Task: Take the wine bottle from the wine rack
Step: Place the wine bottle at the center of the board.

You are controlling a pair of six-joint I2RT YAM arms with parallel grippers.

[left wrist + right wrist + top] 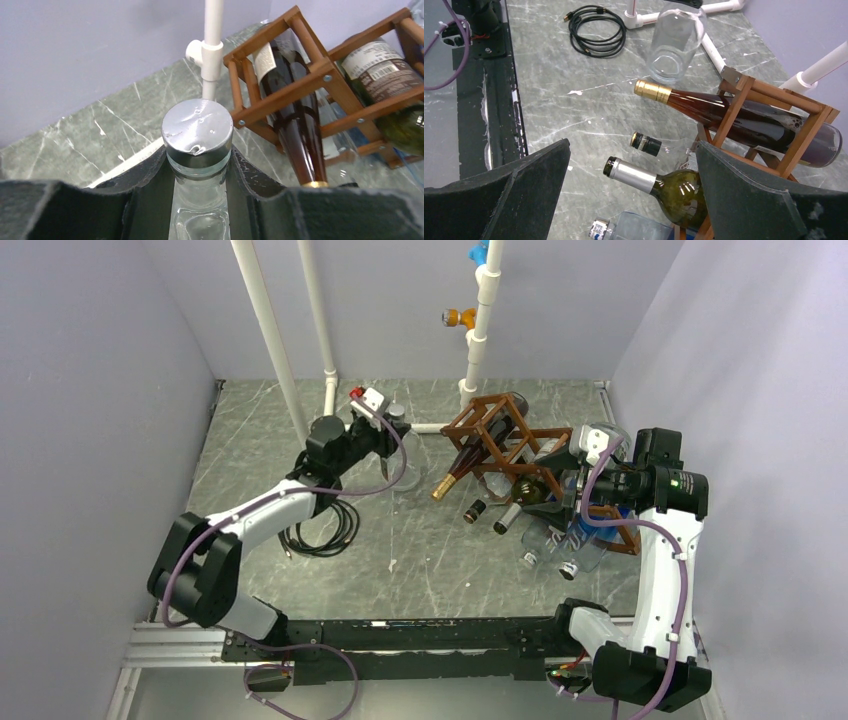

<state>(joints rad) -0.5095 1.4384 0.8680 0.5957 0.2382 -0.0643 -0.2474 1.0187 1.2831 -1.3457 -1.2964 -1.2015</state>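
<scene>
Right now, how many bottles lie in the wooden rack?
5: amber bottle in the left end cell; black-capped bottle and green bottle beside it; clear bottle and second clear bottle lowest. Others may be hidden.

On clear btl (200,220) in left claw (199,165), silver cap (198,131) is seen; right of it, wine rack (300,87) reddish-brown. Under right claw (632,146): green btl (674,192) w/ silver foil; table (574,110) grey-green, white-veined.

Lab test cell: bare walls (90,390), PVC pipes (268,330), arm-mount rail (400,635)
</scene>
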